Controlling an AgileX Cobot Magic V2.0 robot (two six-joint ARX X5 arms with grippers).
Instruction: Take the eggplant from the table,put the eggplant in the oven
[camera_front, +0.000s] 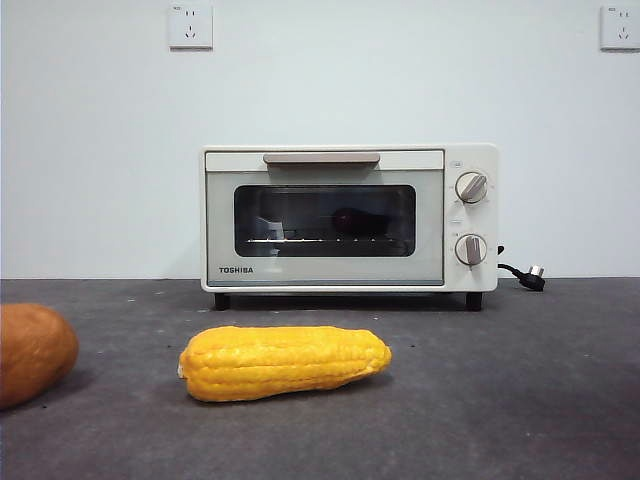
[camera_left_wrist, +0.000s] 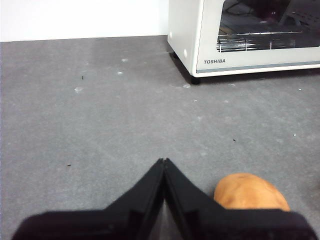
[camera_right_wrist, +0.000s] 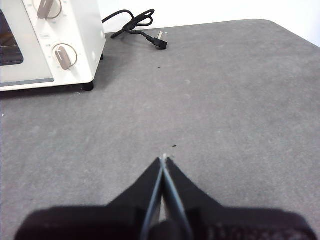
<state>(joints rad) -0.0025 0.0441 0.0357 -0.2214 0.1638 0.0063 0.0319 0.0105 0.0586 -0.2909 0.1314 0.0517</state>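
Pale wall with two sockets backs the dark grey bench (camera_front: 520, 400), and I see the cream oven (camera_front: 350, 218) standing at its far side with the door shut. Through the glass window I can make out a dark rounded shape resting on the wire rack, toward the right of the chamber; that looks to me like the eggplant (camera_front: 350, 220), though the tint keeps its details dim. On the bench in front of the oven lies a yellow corn cob (camera_front: 285, 362), and well to its left an orange-brown vegetable (camera_front: 32, 352) sits at the picture's edge. My left hand (camera_left_wrist: 164, 161) has its jaws pressed together, holding nothing, just beside that orange-brown vegetable. My right hand (camera_right_wrist: 164, 158) is likewise closed and empty over bare bench, with the oven's black plug (camera_right_wrist: 160, 41) lying beyond it.
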